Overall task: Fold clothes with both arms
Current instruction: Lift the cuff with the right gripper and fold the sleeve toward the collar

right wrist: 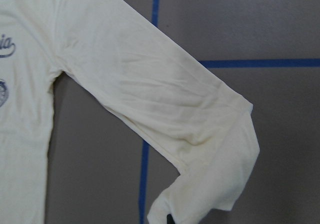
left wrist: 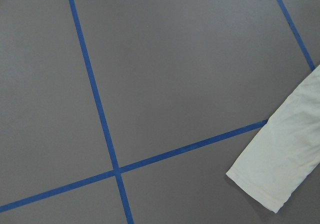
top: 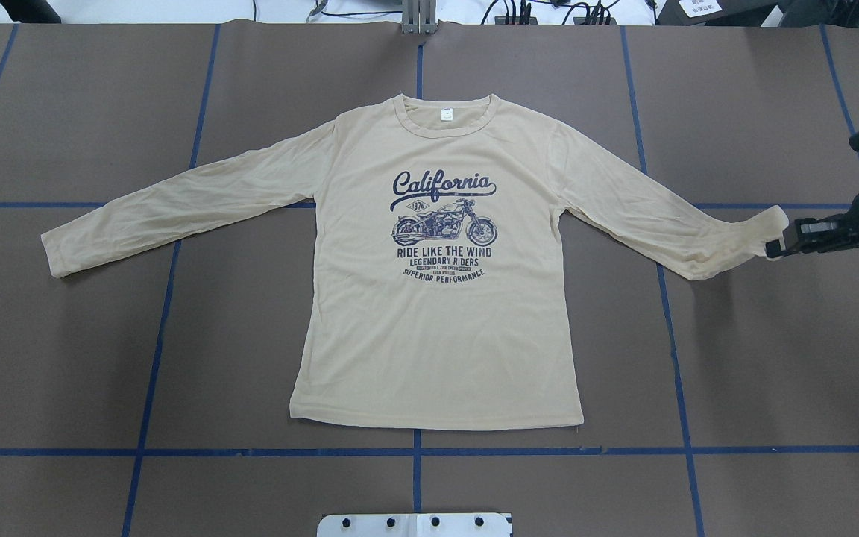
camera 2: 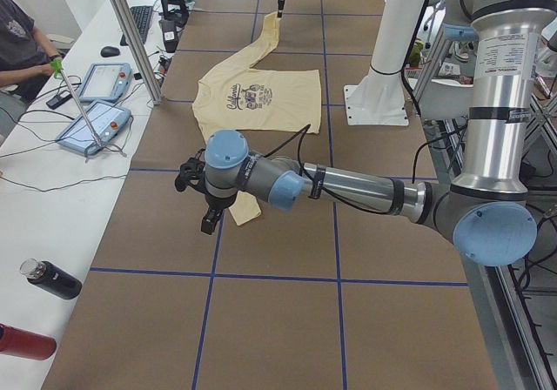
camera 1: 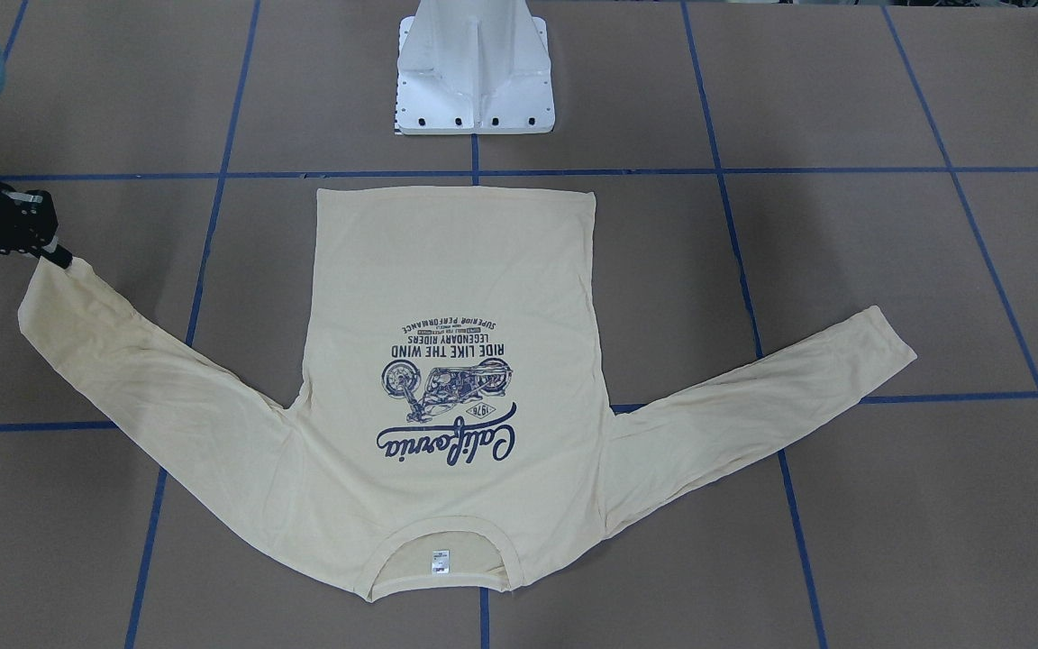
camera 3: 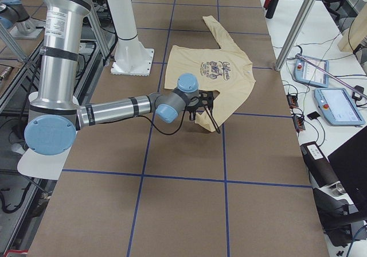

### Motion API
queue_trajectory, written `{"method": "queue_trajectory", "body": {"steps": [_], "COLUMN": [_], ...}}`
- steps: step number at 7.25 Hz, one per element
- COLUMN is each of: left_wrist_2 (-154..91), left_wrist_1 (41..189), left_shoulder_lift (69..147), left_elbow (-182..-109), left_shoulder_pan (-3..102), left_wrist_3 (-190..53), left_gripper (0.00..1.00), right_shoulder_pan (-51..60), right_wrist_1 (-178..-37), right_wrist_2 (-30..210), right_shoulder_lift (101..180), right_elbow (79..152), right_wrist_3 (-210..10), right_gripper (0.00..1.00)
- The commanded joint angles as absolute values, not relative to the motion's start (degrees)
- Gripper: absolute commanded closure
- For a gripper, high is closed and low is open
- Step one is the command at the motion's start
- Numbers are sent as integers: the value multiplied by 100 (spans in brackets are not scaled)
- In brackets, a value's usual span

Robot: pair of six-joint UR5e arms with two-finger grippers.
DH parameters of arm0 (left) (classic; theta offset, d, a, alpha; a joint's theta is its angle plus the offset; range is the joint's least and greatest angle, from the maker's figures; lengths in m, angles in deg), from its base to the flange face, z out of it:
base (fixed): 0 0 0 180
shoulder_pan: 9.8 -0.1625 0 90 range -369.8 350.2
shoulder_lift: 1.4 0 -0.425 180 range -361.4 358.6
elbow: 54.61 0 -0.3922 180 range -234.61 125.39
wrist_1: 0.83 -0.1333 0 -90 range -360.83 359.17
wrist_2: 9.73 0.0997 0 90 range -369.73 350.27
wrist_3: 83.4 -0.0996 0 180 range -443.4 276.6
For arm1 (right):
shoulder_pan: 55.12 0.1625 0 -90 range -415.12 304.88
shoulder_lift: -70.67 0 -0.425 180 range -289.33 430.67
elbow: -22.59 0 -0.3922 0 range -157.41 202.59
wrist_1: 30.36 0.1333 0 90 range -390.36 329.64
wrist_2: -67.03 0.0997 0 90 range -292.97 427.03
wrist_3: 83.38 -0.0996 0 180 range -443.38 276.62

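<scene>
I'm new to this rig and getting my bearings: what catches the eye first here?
A cream shirt with a navy California print lies flat, face up, in the middle of the table. The right gripper pinches one cuff and holds it raised; the left gripper hangs near the other cuff, which lies flat and ungripped.
</scene>
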State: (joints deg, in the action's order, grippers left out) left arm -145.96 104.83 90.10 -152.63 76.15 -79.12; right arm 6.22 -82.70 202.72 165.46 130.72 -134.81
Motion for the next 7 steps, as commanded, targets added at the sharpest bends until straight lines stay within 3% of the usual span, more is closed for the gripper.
{"method": "queue_trajectory", "body": {"steps": [1, 3, 5, 6, 7], "left_wrist_2": [-14596, -14596, -14596, -14587, -14587], "left_wrist_1": [10482, 10482, 10464, 10456, 10447], "left_shoulder_lift": [9018, 9018, 9018, 9027, 9070], "left_elbow": [-15270, -15252, -15252, -15218, -15165], "left_shoulder_pan": [7615, 7615, 7615, 7615, 7615], "left_wrist_3": [-7777, -7760, -7760, -7760, -7760], "left_gripper": [0, 0, 0, 0, 0], "right_shoulder_pan": [1096, 1124, 688, 415, -14], "right_wrist_1": [-8292, -8327, -9077, -9744, -9794], "right_wrist_2": [21139, 21363, 21320, 21084, 20612], "right_shoulder_lift": [15833, 15052, 13255, 12097, 11476], "right_elbow": [13078, 12982, 12491, 11776, 11125], "right_wrist_3": [-13489, -13524, -13830, -13736, -13709], "right_gripper": [100, 100, 100, 100, 100]}}
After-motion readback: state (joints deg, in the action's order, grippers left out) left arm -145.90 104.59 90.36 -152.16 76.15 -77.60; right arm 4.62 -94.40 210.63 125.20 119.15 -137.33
